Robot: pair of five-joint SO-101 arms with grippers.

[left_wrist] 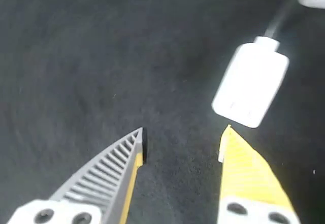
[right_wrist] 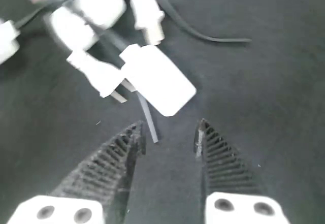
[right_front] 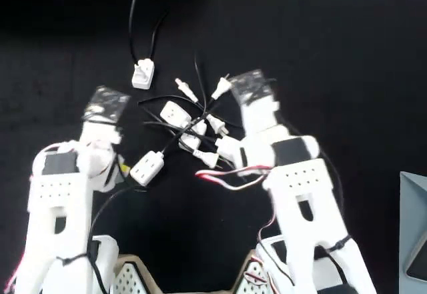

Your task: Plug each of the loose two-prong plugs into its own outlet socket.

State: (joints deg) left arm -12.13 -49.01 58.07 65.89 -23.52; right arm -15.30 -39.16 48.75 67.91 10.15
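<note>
At mid-table, small white two-prong plastic plugs [right_front: 187, 89] on limp black cords [right_front: 152, 101] are tangled among white rectangular socket blocks [right_front: 175, 113]. They are judged light, hard and slick, best pinched across the body. The left gripper [left_wrist: 183, 142] at nine o'clock and the right gripper [right_wrist: 170, 132] just right of centre are held open.

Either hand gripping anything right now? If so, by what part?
Nothing held. Left hand is open near an outlet socket; right hand is open near the tangled plugs.
</note>
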